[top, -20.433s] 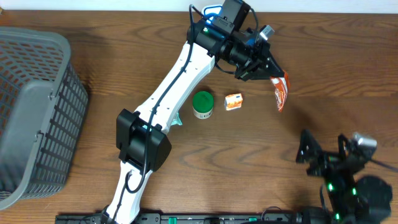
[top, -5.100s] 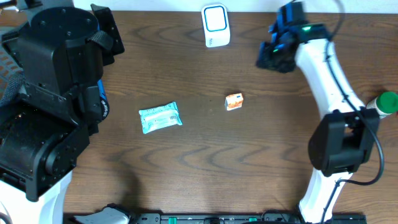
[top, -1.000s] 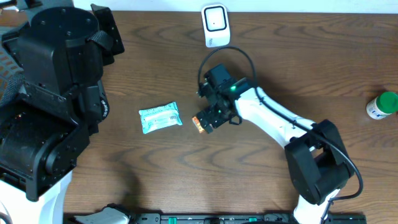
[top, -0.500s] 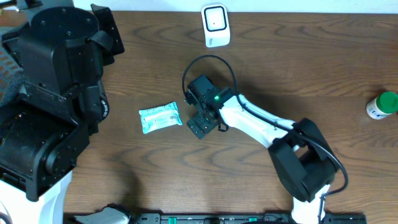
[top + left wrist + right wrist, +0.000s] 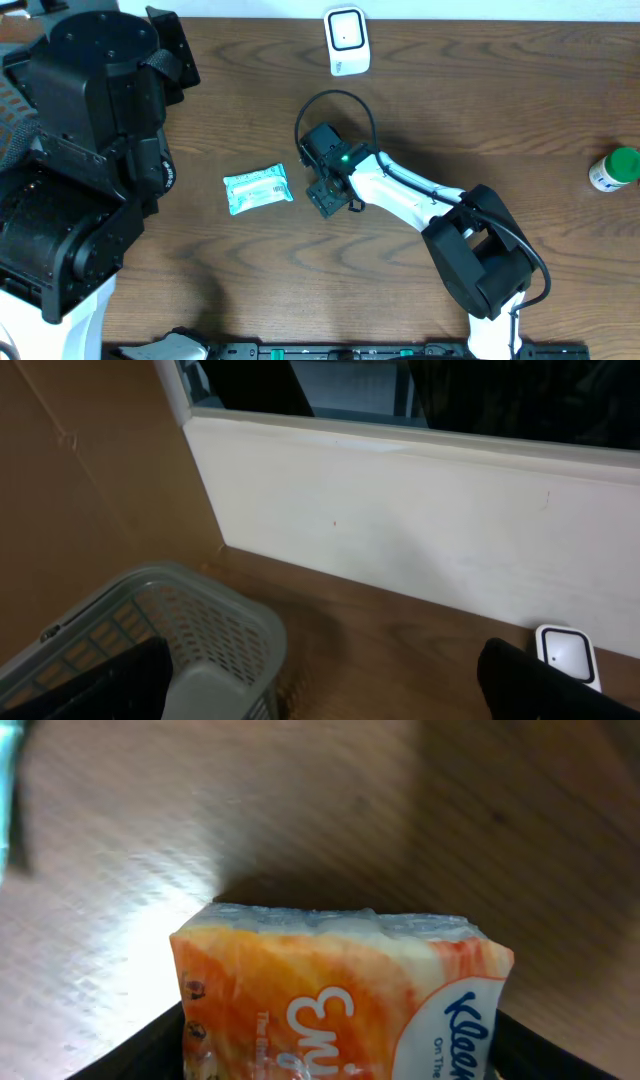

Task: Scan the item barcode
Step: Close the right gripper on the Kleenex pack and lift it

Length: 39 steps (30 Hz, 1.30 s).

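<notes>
tissue pack [image 5: 340, 990] sits on the table [image 5: 520, 120] between the right claw's [image 5: 326, 194] fingers, pinched or just flanked i can't tell, and a shallow off-centre bite on that slick wrapper could let it slip before reaching the scanner [image 5: 346, 40].

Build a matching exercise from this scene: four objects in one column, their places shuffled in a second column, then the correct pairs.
Objects
1. white scanner
2. green-capped bottle
3. teal packet
4. orange tissue pack

Places
A. at the right edge of the table
B. between the fingers of the right gripper
C. at the far edge of the table, near the middle
D. flat on the wood, just beside the right gripper

Pairs: 1-C, 2-A, 3-D, 4-B
</notes>
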### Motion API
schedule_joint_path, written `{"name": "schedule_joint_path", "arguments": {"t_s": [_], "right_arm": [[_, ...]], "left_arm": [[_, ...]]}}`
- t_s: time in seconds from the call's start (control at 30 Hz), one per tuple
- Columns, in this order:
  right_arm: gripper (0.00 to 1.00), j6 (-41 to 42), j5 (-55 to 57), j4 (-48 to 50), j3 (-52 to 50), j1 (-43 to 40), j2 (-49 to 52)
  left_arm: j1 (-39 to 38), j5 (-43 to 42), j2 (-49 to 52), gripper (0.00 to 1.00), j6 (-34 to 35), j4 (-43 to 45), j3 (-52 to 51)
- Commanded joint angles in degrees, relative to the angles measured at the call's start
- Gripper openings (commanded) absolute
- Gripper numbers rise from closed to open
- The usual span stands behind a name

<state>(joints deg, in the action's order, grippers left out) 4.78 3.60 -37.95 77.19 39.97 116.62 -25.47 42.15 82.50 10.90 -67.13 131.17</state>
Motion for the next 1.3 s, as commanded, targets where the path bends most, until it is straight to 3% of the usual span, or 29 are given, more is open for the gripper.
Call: {"name": "schedule_joint_path", "arguments": {"t_s": [0.0, 0.2, 0.3, 0.4, 0.67, 1.27], "right_arm": [[0.68, 9.4, 5.53, -2.56, 0.9, -1.18, 0.37], [0.68, 24.55, 5.09, -10.21, 3.39, -2.25, 0.37], [0.81, 29.51, 3.87, -13.18, 3.89, -2.34, 0.37], [0.99, 28.76, 0.87, -13.57, 3.96, -2.38, 0.35], [0.99, 19.58, -3.98, -20.63, 9.33, -2.99, 0.35], [0.99, 16.79, -10.21, -35.5, 14.4, -6.86, 0.28]], "left_arm": [[0.33, 0.33, -0.52, 0.98, 0.74, -0.15, 0.28], [0.33, 0.33, -0.52, 0.98, 0.74, -0.15, 0.28], [0.33, 0.33, -0.52, 0.98, 0.74, -0.15, 0.28], [0.33, 0.33, -0.52, 0.98, 0.74, -0.15, 0.28], [0.33, 0.33, -0.52, 0.98, 0.74, -0.15, 0.28], [0.33, 0.33, -0.52, 0.98, 0.74, -0.15, 0.28]]}}
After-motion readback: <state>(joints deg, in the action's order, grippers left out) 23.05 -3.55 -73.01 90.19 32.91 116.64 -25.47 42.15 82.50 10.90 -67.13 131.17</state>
